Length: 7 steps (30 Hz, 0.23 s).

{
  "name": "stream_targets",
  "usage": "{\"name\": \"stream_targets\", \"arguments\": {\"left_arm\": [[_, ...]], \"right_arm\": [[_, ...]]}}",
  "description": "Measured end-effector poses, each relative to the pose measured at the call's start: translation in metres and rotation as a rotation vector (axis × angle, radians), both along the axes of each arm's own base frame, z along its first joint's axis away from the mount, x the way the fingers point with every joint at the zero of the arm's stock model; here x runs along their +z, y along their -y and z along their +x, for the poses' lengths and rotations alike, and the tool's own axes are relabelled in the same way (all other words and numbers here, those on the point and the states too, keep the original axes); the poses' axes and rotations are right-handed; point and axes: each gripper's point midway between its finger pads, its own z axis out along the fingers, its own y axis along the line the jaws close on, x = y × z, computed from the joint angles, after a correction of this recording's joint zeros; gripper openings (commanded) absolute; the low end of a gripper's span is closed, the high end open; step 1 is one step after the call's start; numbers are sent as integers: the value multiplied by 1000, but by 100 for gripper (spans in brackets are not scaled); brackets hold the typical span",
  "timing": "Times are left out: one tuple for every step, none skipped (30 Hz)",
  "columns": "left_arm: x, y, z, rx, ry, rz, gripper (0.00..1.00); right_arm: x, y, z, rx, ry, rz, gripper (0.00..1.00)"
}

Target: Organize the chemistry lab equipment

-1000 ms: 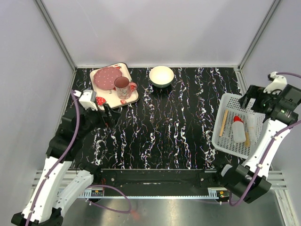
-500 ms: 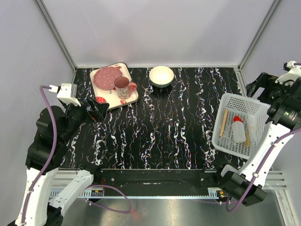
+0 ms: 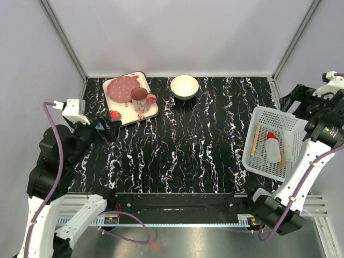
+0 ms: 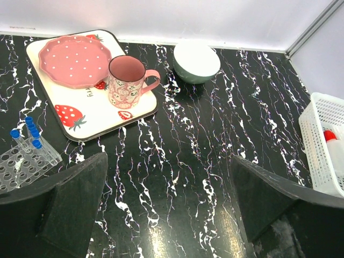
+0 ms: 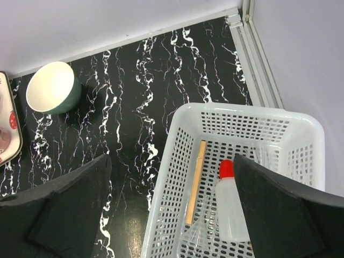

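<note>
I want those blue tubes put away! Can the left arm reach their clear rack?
Probably yes: the clear rack lies uncovered beside the tray on that arm's side, and the left end effector is open.

Overhead camera, near side; high wrist cameras, white bowl (image 4: pixel 196 60) and basket (image 5: pixel 247 109) common to both.

The left arm (image 3: pixel 51 161) rises from its base at the near left, elbow folded high, forearm stretching forward and inward. Its wrist tips downward, and the left gripper (image 3: pixel 107 128) hangs in the air with its jaws spread wide, holding nothing. Its dark fingers (image 4: pixel 70 199) frame both lower corners of the wrist view. The right arm (image 3: pixel 301 172) stands tall at the near right, forearm raised steeply. The right gripper (image 3: pixel 294 99) sits high, angled down and leftward, jaws equally wide apart and empty.
</note>
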Motion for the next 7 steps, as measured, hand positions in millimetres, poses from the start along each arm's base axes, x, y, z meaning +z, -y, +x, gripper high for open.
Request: {"name": "stream_targets", "arguments": {"left_arm": [[0,0,0,0,1,0,99],[0,0,-1,0,2,-1,99],[1,-1,-2,0,5,-2,99],[1,-1,-2,0,8,-3,99],[2,-1,-3,0,10,-3,99],[2,-1,-4,1,12,-4,99],[1,-2,-4,2,13,-4,99]], "right_arm": [[-3,0,0,1,-6,3,100],[-6,0,0,1,-12,5,100],[-9,1,0,2,-18,6,100],[-12,1,0,2,-24,8,100],[-15,1,0,3,-30,8,100],[-17,2,0,1,-35,7,100],[-18,2,0,-1,-39,7,100]]}}
